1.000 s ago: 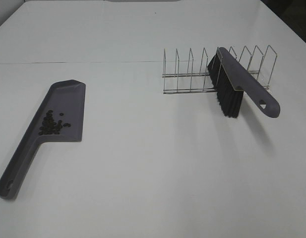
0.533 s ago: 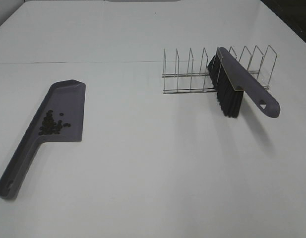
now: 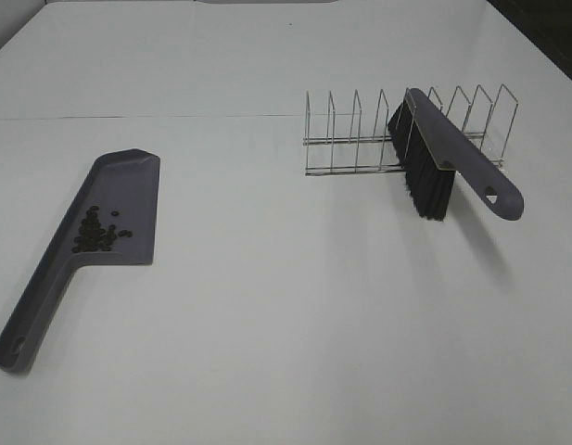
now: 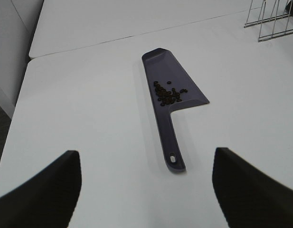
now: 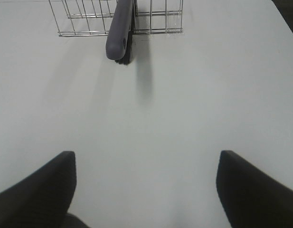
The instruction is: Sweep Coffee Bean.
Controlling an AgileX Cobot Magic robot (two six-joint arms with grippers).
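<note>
Left wrist view shows the left gripper [image 4: 145,190] with its dark fingers [image 4: 44,190] spread wide and holding nothing, hovering above the white tabletop [image 4: 89,123]. Beyond them lies a grey-purple dustpan [image 4: 172,102] flat on the tabletop, handle pointing toward the camera, and the coffee bean [image 4: 167,94] cluster sits inside its pan near where the handle begins. Right wrist view shows the right gripper [image 5: 146,190] with fingers [image 5: 253,187] likewise wide apart and empty. Ahead of them a brush [image 5: 120,28] rests in a wire rack [image 5: 84,19], its handle end sticking out toward the camera. Exterior high view places the dustpan [image 3: 82,236] at the left, with the brush [image 3: 448,158] and rack [image 3: 360,139] well apart from it at the right.
</note>
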